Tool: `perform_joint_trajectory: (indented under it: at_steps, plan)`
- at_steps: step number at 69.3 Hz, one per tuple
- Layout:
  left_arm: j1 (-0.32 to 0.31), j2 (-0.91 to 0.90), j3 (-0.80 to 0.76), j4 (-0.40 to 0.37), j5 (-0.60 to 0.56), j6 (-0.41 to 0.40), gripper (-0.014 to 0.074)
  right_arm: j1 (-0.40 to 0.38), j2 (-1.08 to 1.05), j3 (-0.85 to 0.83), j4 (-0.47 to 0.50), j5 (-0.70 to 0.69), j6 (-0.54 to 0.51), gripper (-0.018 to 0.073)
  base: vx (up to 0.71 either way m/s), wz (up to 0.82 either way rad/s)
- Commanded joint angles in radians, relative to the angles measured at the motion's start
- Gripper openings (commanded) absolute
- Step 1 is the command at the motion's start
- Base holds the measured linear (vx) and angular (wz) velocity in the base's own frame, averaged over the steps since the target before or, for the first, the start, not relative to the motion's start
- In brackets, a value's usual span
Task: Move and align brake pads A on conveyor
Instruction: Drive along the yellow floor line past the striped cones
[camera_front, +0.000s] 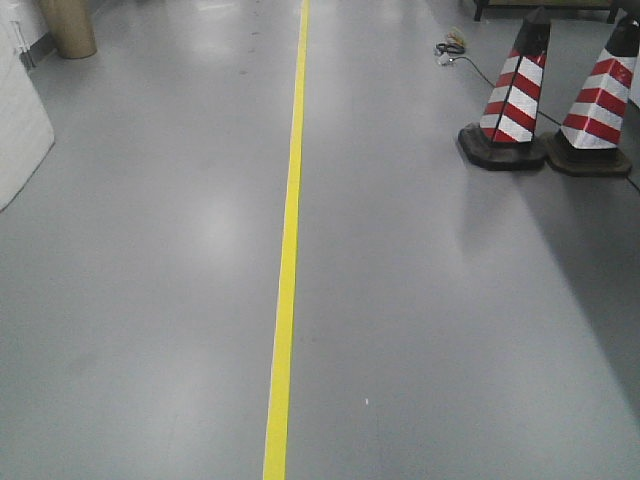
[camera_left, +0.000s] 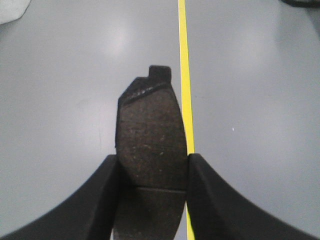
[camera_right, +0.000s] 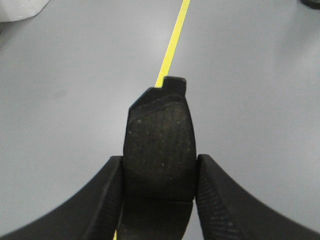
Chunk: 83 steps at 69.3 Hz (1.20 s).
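Note:
In the left wrist view my left gripper is shut on a dark grey brake pad, which sticks out forward, its end tab at the far tip, above the grey floor. The right wrist view shows the same hold: my right gripper is shut on another brake pad, its cross groove between the jaws. Neither gripper appears in the front view. The conveyor is out of view.
A yellow floor line runs straight ahead over the grey floor. Two red-and-white striped cones stand at the right with a cable behind them. A white object and a brown cylinder sit at the far left.

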Motion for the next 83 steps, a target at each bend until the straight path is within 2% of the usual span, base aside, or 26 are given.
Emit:
perform_joint_trajectory:
  at_steps: [1,83]
  plan:
    - [0.003,0.007,-0.024,0.009,-0.080,0.001,-0.0006,-0.005,0.002,-0.027,-0.007,-0.082,-0.002,-0.0011,0.76,-0.03]
    - [0.003,0.007,-0.024,0.009,-0.080,0.001,-0.0006,-0.005,0.002,-0.027,-0.007,-0.083,-0.002,-0.0011,0.70,-0.04]
